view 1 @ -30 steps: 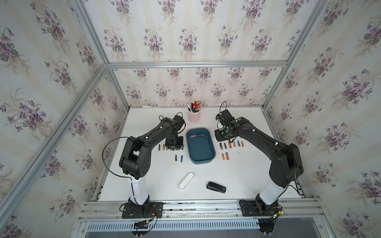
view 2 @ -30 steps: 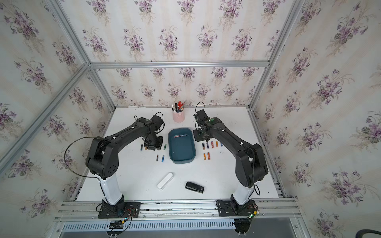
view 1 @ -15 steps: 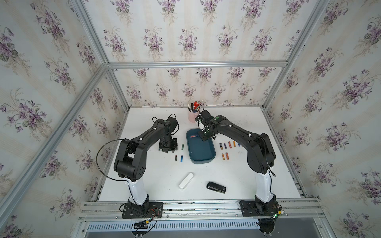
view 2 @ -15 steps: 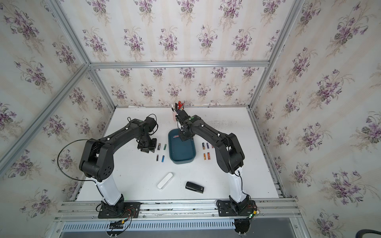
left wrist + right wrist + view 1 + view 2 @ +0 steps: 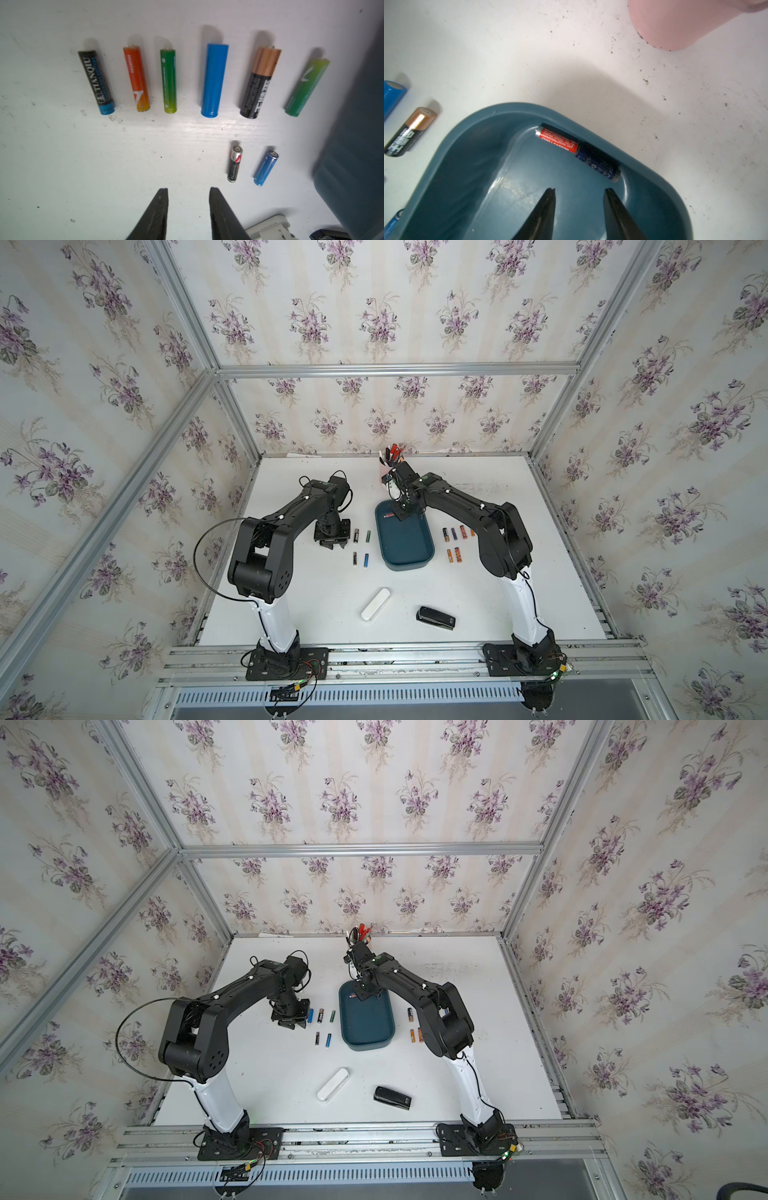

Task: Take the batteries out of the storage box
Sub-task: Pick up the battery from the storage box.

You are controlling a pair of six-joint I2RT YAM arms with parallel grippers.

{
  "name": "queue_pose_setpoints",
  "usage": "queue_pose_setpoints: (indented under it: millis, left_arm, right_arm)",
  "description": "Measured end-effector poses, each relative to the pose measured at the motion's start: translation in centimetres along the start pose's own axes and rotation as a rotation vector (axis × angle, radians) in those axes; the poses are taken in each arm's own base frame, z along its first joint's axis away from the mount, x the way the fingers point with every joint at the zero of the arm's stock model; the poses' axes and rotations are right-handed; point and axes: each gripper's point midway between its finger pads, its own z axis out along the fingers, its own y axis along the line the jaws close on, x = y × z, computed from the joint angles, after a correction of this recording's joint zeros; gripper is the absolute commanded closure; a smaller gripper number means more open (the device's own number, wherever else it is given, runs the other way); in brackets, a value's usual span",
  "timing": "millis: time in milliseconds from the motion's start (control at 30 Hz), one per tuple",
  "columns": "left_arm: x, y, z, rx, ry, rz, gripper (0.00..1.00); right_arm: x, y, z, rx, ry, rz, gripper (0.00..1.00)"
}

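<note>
The right gripper (image 5: 579, 190) is poised over the two batteries (image 5: 577, 151) seen in the storage box (image 5: 517, 106).

A red battery and a dark blue one, end to end, are lodged against the box's curved end wall, on the side nearest the pink pen cup (image 5: 685, 25). The right jaws are held partly apart and empty, just short of them. The left gripper (image 5: 188, 189), likewise parted and empty, is held low over the table (image 5: 62, 166), near the batteries (image 5: 215, 80) laid out in rows beside the box. Trouble is most likely to be caused by the wall: one finger could be blocked by the rim or the slope. A battery might then be pinched at one end only and be flicked loose or rolled along the floor of the box. The box, probably light, could also be shoved toward the cup if its wall is pressed.
</note>
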Motion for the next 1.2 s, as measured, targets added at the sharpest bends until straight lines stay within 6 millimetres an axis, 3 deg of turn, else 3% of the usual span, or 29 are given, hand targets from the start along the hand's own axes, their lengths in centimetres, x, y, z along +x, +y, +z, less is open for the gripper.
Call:
queue_pose_setpoints:
  millis: [700,1000,1200]
  left_arm:
    - [-0.4,0.6,0.4,0.0,0.014,0.011,0.62]
    - [-0.4,0.6,0.4,0.001,0.011,0.012,0.62]
    - [-0.5,0.5,0.2,0.003,0.005,0.013,0.62]
  right_arm:
    - [0.5,-0.8,3.4,0.049,0.037,-0.066,0.54]
    - [1.1,-0.4,3.5,0.025,0.056,-0.057,0.69]
    - [1.6,0.1,3.4,-0.01,0.07,-0.029,0.73]
